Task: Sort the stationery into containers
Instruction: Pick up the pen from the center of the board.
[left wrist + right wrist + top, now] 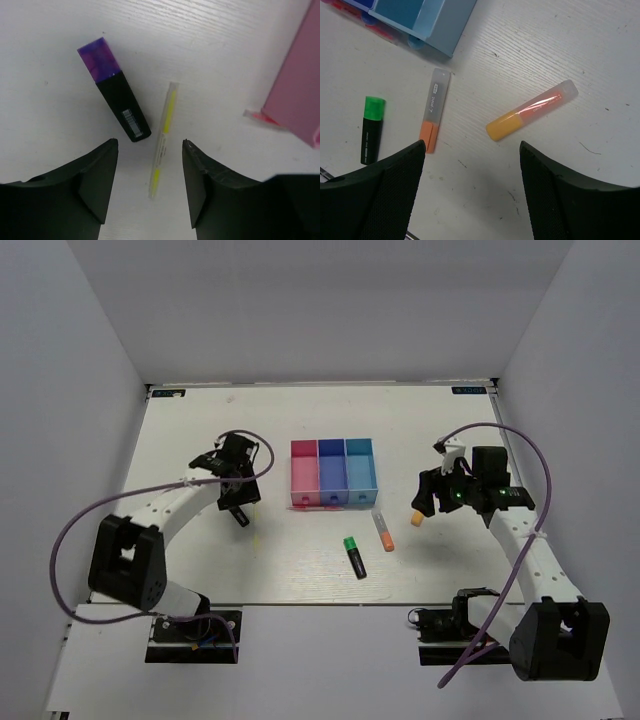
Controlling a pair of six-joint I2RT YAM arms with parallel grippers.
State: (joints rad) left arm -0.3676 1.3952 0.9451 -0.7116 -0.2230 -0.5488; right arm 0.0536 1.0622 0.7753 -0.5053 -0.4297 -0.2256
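Note:
The containers, a pink bin, a blue-purple bin and a light blue bin, stand joined at the table's middle. My left gripper hangs open over a thin yellow stick, whose near end lies between the fingers on the table. A purple-capped black marker lies just left of it. My right gripper is open above bare table, with an orange-yellow-capped, clear reddish marker just beyond its fingertips. An orange-grey marker and a green highlighter lie further left.
A thin pink stick lies against the front of the pink bin. The light blue bin's corner is close beyond the orange-grey marker. White walls close the table in at the back and on both sides.

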